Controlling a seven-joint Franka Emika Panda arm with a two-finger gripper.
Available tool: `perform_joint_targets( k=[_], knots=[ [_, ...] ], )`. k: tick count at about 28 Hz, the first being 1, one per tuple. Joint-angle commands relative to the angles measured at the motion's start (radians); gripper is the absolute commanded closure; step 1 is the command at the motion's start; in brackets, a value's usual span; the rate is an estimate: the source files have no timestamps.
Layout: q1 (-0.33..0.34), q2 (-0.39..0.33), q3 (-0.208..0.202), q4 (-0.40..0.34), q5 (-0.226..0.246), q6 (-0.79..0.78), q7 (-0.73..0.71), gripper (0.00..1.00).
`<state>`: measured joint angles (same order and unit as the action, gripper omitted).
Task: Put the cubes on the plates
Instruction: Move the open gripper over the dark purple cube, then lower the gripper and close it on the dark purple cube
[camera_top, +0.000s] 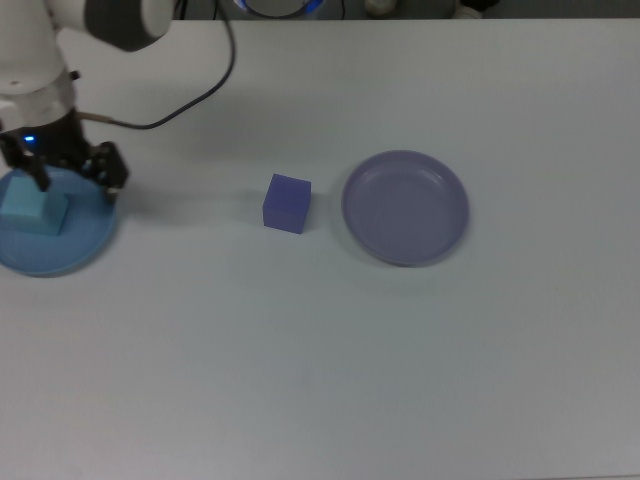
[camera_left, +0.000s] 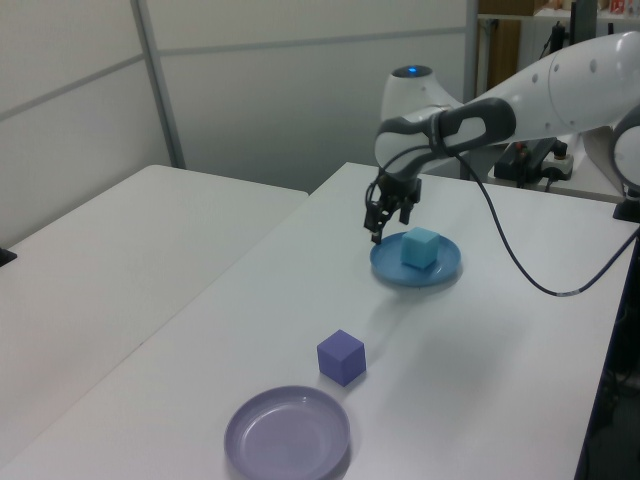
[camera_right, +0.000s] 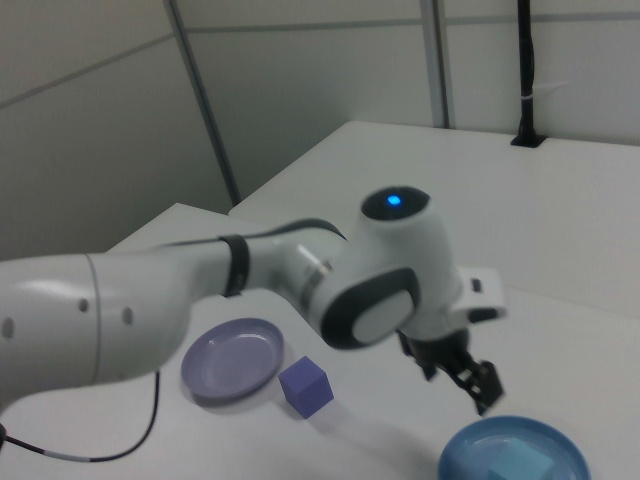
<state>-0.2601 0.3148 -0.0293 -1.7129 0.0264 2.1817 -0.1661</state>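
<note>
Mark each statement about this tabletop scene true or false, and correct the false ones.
1. The light cyan cube lies on the round light blue plate. True.
2. The purple-blue cube sits inside the pale lavender plate. False: it rests on the white table, beside that empty plate.
3. The gripper is clamped on the cyan cube. False: it is open and raised clear of it.
4. In the top view, the lavender plate lies to the right of the purple-blue cube. True.
</note>
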Motion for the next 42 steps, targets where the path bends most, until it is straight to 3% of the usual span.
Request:
perform_joint_targets(
  k=[1, 12, 20, 30, 35, 36, 37, 39, 42],
  knots=[
    [0.09, -0.04, 0.0, -0.033, 0.029, -0.097, 0.063, 0.0],
    [0.186, -0.028, 0.083, -0.059, 0.027, -0.128, 0.252, 0.0],
    [0.294, -0.028, 0.083, -0.122, -0.012, -0.115, 0.442, 0.0],
    [0.332, 0.003, 0.084, -0.175, -0.092, -0.051, 0.519, 0.0],
    [0.332, 0.02, 0.084, -0.194, -0.132, -0.007, 0.531, 0.48],
    [0.332, 0.02, 0.084, -0.195, -0.132, -0.002, 0.533, 0.66],
    [0.332, 0.018, 0.084, -0.194, -0.132, -0.002, 0.534, 0.74],
    [0.334, 0.01, 0.084, -0.191, -0.132, -0.005, 0.537, 0.88],
    [0.34, -0.022, 0.095, -0.186, -0.131, -0.013, 0.539, 0.93]
  ],
)
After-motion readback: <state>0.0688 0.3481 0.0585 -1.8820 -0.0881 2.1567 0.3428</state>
